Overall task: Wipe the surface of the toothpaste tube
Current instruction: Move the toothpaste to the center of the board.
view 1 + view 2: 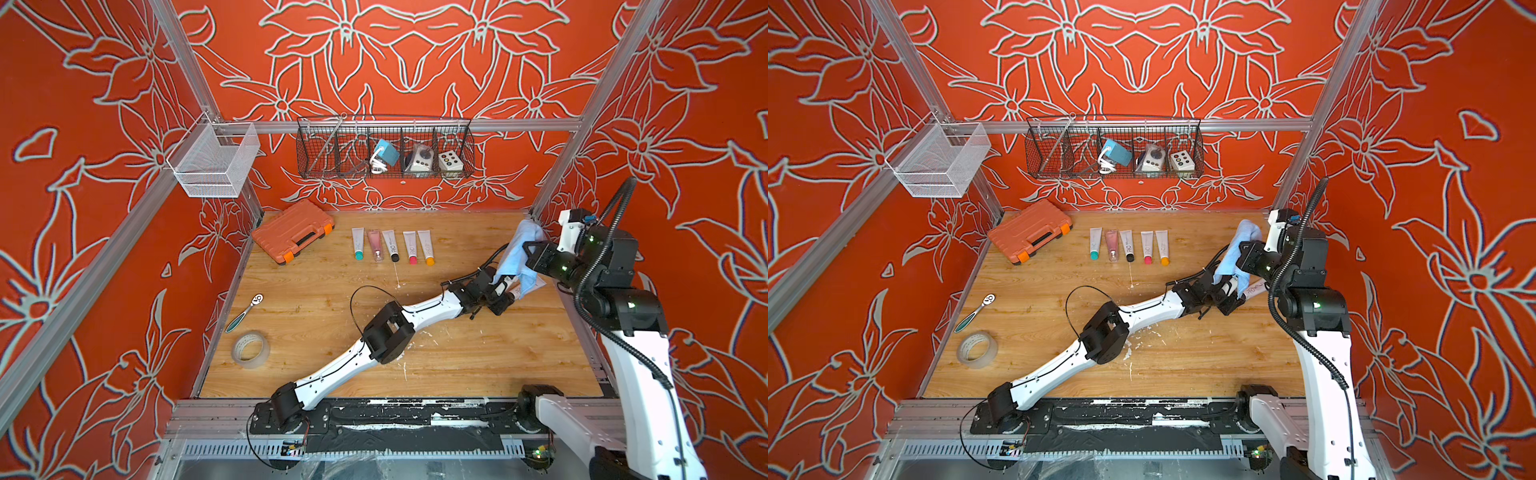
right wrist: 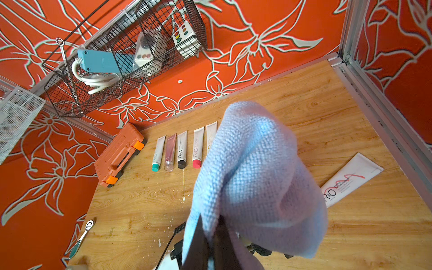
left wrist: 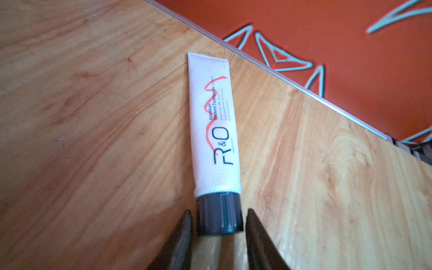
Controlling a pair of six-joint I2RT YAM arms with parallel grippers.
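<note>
"R&O" + "Smokers Toothpaste" on toothpaste tube [image 3: 214, 131]; "R&O" also on blk-cap tube [image 2: 182, 149], back row.

I see the white plastic toothpaste tube [image 3: 214, 131], printed with black "R&O" lettering and a red squiggle, lying flat on the wooden table [image 3: 93, 117] close to its right edge. Its dark ribbed cap [image 3: 219, 215] sits between the left gripper's [image 3: 218, 210] fingers; I can't tell whether they press it. The light blue woven cloth [image 2: 252, 177] hangs bunched from the closed right gripper [image 2: 210, 224], over the tube's cap end in both top views [image 1: 515, 253] [image 1: 1235, 249]; contact unclear.
</note>
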